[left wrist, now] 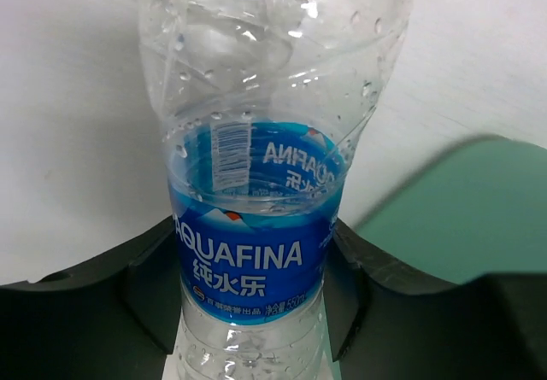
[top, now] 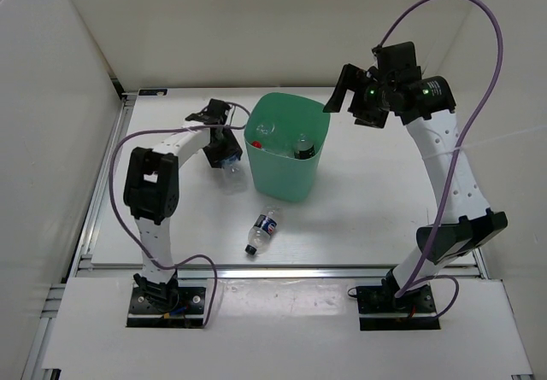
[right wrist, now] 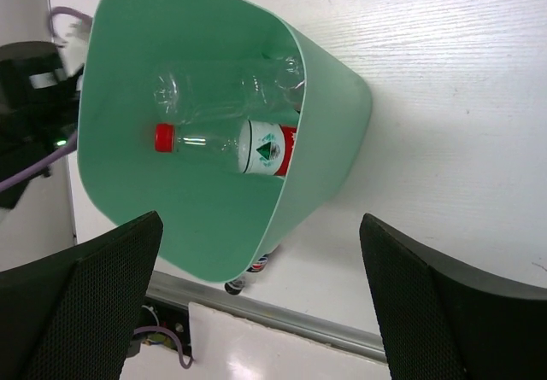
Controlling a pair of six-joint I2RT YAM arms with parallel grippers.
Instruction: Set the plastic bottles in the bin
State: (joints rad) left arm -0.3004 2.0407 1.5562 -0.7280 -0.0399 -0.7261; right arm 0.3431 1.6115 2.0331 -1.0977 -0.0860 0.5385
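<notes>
My left gripper (top: pixel 225 152) was closed on the Aquafina bottle (left wrist: pixel 252 252), its fingers (left wrist: pixel 128 295) pressing the blue label from both sides. The held bottle sat low, just beside the left wall of the bin (top: pixel 286 179); whether it touched the table (top: pixel 376 201) could not be determined. My right gripper (top: pixel 352 98) was spread wide and held nothing, positioned high near the bin's far right rim. Inside the bin lay a red-capped bottle (right wrist: pixel 226 145), a clear bottle (right wrist: pixel 222 90) next to it, and a bottle with a dark label (top: pixel 302 148). A black-capped bottle (top: pixel 263 232) with a blue label lay on its side on the table, near the bin's front.
</notes>
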